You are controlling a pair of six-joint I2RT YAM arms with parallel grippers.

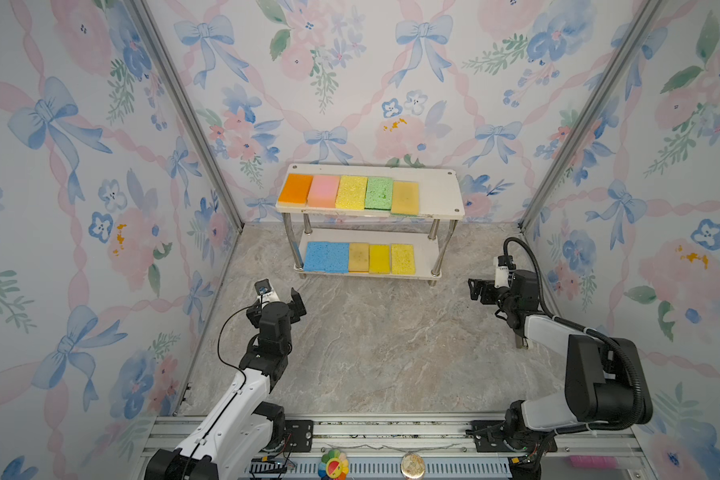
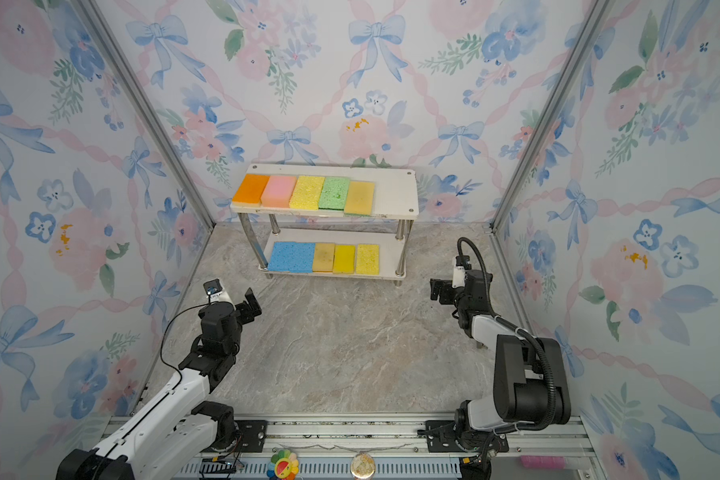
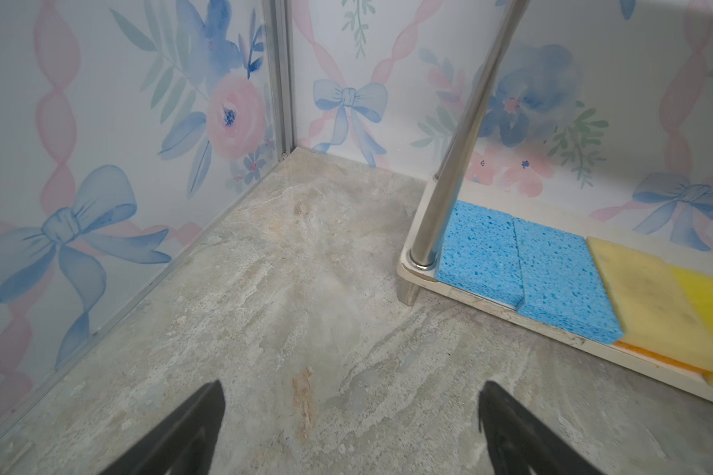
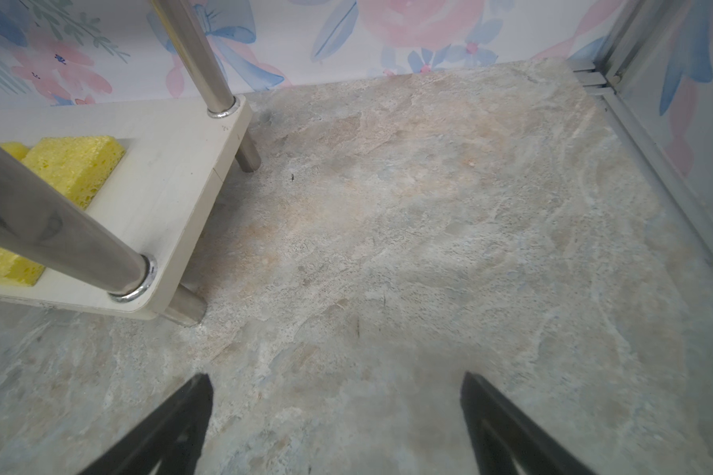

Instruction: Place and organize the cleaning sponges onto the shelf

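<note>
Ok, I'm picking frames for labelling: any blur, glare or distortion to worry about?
Both top views: evenly lit, sharp on the shelf, strong wide-angle perspective. Left wrist view: tan sponge slightly soft. Right wrist view: near shelf leg blurred, with reflections.

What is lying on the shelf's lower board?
Left to right in a top view: a blue sponge, a second blue sponge, a tan sponge, a plain yellow sponge and a porous yellow sponge. The upper board hides the lower board's rear strip.
</note>
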